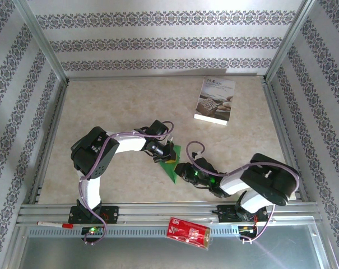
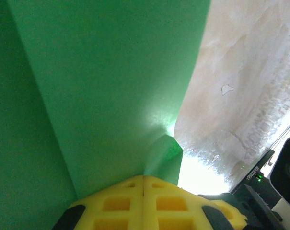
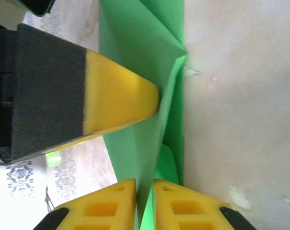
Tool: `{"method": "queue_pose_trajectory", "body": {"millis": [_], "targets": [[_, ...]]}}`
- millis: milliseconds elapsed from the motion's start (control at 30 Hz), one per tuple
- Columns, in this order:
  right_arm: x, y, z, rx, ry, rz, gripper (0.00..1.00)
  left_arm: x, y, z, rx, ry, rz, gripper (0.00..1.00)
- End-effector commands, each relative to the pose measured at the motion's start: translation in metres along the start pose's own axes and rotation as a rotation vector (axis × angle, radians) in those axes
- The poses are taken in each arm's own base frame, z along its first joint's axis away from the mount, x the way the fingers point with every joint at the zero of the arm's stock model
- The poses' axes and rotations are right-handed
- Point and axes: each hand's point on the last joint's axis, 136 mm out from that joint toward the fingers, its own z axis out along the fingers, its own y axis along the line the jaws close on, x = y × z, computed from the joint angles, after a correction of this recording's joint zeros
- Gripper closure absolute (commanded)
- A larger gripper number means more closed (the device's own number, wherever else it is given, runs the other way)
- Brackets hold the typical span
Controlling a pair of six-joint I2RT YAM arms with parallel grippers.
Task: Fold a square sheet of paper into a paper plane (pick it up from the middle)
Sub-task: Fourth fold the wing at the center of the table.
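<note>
Mid-table [image 1: 124, 112], between both arms | paper plane [image 1: 170, 167]: bright green, creased, tapering to a point, flaps raised | left gripper [image 2: 144, 178]: clamped on it | right gripper [image 3: 145, 186]: open around its fold

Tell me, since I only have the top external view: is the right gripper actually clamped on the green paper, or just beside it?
Observer: Neither. In the right wrist view, the right gripper has its yellow pads parted around the green paper, which runs up between them.
Operator: And the left one?
Observer: The left wrist view shows the left gripper with its pads pressed together and a folded bit of paper rising from their seam.
Operator: Any creases?
Observer: Yes. The right wrist view shows several folded layers meeting at a point beside the table.
</note>
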Motion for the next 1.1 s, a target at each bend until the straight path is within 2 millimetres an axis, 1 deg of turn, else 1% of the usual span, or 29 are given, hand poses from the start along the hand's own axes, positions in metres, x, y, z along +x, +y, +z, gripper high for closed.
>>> {"method": "queue_pose_trajectory", "body": {"millis": [0, 167, 300, 367, 500, 600, 733, 833, 933, 1067], "targets": [[0.005, -0.048, -0.013, 0.198, 0.008, -0.024, 0.81, -0.003, 0.012, 0.005, -0.030, -0.012, 0.007, 0.98], [-0.001, -0.040, -0.029, 0.211, -0.012, -0.069, 0.78, -0.003, 0.013, 0.005, -0.031, -0.011, 0.006, 0.98], [-0.012, -0.022, -0.045, 0.207, -0.049, -0.154, 0.79, -0.002, 0.014, 0.006, -0.031, -0.015, -0.003, 0.98], [-0.018, -0.015, -0.050, 0.196, -0.060, -0.182, 0.79, -0.003, 0.014, 0.006, -0.029, -0.019, -0.008, 0.98], [-0.021, -0.003, -0.046, 0.200, 0.005, -0.213, 0.80, -0.003, 0.017, 0.005, -0.042, -0.032, -0.026, 0.99], [-0.035, 0.010, -0.040, 0.195, 0.018, -0.211, 0.82, -0.003, 0.021, 0.004, -0.057, -0.047, -0.039, 0.99], [-0.054, 0.011, -0.032, 0.200, 0.033, -0.175, 0.83, -0.002, 0.028, 0.004, -0.076, -0.060, -0.063, 1.00], [-0.061, 0.014, -0.026, 0.194, 0.077, -0.174, 0.83, -0.002, 0.035, 0.003, -0.096, -0.083, -0.091, 1.00], [-0.068, 0.015, -0.027, 0.195, 0.100, -0.181, 0.83, -0.002, 0.041, 0.000, -0.107, -0.119, -0.123, 1.00], [-0.075, 0.013, -0.034, 0.201, 0.128, -0.186, 0.83, -0.003, 0.047, -0.006, -0.121, -0.169, -0.159, 1.00]]}}
